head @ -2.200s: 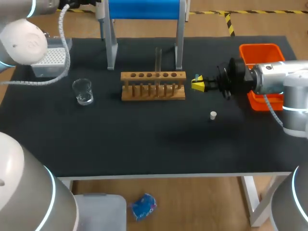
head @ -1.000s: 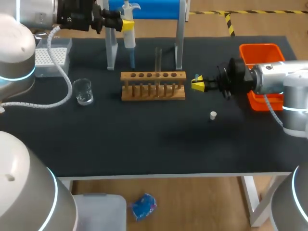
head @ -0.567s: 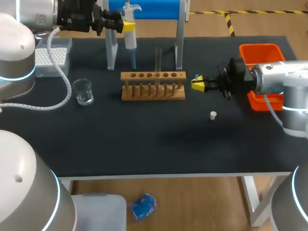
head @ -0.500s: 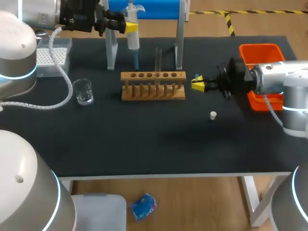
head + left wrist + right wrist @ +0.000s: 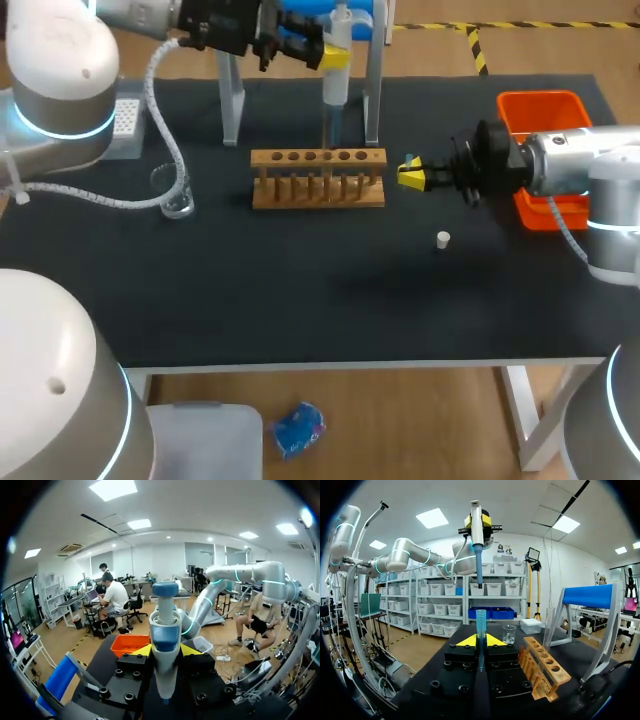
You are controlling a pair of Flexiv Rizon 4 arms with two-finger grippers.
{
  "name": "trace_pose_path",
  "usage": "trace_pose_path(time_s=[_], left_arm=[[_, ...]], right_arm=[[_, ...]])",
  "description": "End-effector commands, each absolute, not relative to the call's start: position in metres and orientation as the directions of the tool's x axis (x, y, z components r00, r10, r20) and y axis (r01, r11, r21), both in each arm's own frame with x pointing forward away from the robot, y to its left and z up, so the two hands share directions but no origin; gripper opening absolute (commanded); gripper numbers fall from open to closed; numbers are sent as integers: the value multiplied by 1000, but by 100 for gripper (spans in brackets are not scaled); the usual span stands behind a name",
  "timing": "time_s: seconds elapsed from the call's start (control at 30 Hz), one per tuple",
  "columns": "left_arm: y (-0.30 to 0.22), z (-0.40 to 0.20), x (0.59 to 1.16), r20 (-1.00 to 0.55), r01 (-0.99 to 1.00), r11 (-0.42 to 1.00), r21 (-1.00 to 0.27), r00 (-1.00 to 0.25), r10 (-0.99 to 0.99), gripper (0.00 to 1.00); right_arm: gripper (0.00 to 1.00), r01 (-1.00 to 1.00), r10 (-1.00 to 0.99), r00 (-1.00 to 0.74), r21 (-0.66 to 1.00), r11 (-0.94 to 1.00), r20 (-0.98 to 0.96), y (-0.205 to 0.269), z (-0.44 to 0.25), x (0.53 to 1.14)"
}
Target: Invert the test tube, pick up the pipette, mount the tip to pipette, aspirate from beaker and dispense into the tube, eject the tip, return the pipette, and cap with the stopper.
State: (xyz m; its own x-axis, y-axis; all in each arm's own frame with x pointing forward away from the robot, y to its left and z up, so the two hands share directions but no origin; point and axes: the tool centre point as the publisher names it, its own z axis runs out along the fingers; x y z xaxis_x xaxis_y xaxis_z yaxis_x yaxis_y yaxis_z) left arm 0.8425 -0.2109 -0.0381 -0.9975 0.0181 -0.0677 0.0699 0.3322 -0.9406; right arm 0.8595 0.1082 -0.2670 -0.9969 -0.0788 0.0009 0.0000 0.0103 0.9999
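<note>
Left jaws clamp pipette (image 5: 336,62); right jaws clamp tip (image 5: 480,626); black table (image 5: 300,300) holds rack (image 5: 318,190).

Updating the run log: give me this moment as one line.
left pincer: shut on pipette, aloft near rack | right pincer: shut on tip, beside rack | stopper: lying on table

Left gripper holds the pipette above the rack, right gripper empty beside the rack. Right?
Not empty: the right wrist view shows the right gripper shut on a blue pipette tip. The rest holds: the left gripper holds the pipette above the rack.
</note>
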Motion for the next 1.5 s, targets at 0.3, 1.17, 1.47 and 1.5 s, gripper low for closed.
trace_pose_path(time_s=[0.3,1.17,1.47,1.5], left_arm=[[-221,-57,863,-107,134,332,-934,-989,99,0],[-213,-63,868,-65,57,359,-931,-998,-8,0],[-211,-62,869,-66,54,361,-931,-998,-19,0],[-211,-62,869,-66,54,361,-931,-998,-19,0]], right_arm=[[0,-1,-78,-997,1000,12,0,107,-266,859],[0,-1,-78,-997,1000,12,0,107,-266,859],[0,-1,-78,-997,1000,12,0,107,-266,859],[0,-1,-78,-997,1000,12,0,107,-266,859]])
